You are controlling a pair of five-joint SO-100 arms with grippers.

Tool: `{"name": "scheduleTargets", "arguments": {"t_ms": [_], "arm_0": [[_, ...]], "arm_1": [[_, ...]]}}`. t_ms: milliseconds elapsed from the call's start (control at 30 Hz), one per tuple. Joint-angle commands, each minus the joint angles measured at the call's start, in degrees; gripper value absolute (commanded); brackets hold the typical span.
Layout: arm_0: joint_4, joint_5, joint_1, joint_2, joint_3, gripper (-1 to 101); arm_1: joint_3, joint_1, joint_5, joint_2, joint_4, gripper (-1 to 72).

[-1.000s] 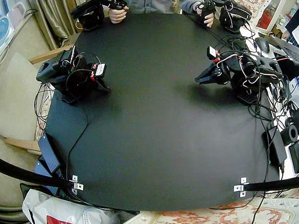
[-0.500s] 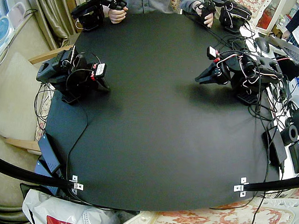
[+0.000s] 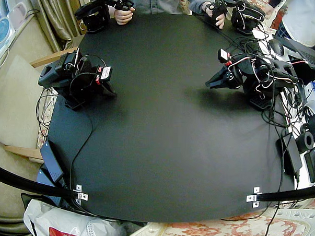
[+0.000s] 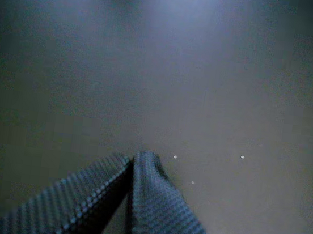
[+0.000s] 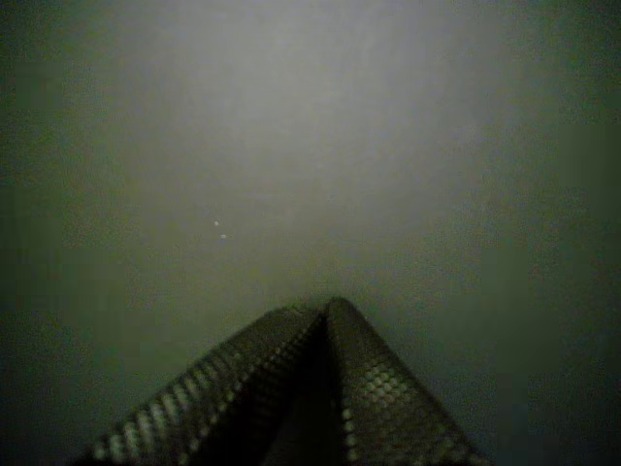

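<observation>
Both black arms sit folded at the sides of a black table [image 3: 167, 134]. My left gripper [image 3: 209, 83] points toward the table's middle, just above the surface, shut with nothing in it. My right gripper [image 3: 112, 93] rests low near the opposite edge, also shut and empty. In a wrist view the textured fingertips [image 4: 139, 166] meet over bare dark tabletop. In a wrist view the other pair of fingertips [image 5: 330, 316] is pressed together over the same bare surface. No loose object lies near either gripper.
A person sits behind the far edge with hands [image 3: 124, 15] on two leader arms. Cables, a mouse and small devices [image 3: 303, 135] crowd the side by the left arm. A power brick [image 3: 51, 160] and wires lie by the right arm. A bag [image 3: 53, 223] sits below the near corner.
Neither arm has moved. A second person in white has come further into view at the far corner by the left arm.
</observation>
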Motion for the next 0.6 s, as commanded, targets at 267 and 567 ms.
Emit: {"name": "scheduleTargets", "arguments": {"t_ms": [267,567], "arm_0": [[0.0,0.4,-0.6,1.1,0.5,0],[0.0,0.4,-0.5,1.1,0.5,0]], "arm_1": [[-1.3,-0.1,1.2,0.4,-0.1,-0.3],[-1.3,0.0,1.3,0.4,-0.1,-0.3]]}}
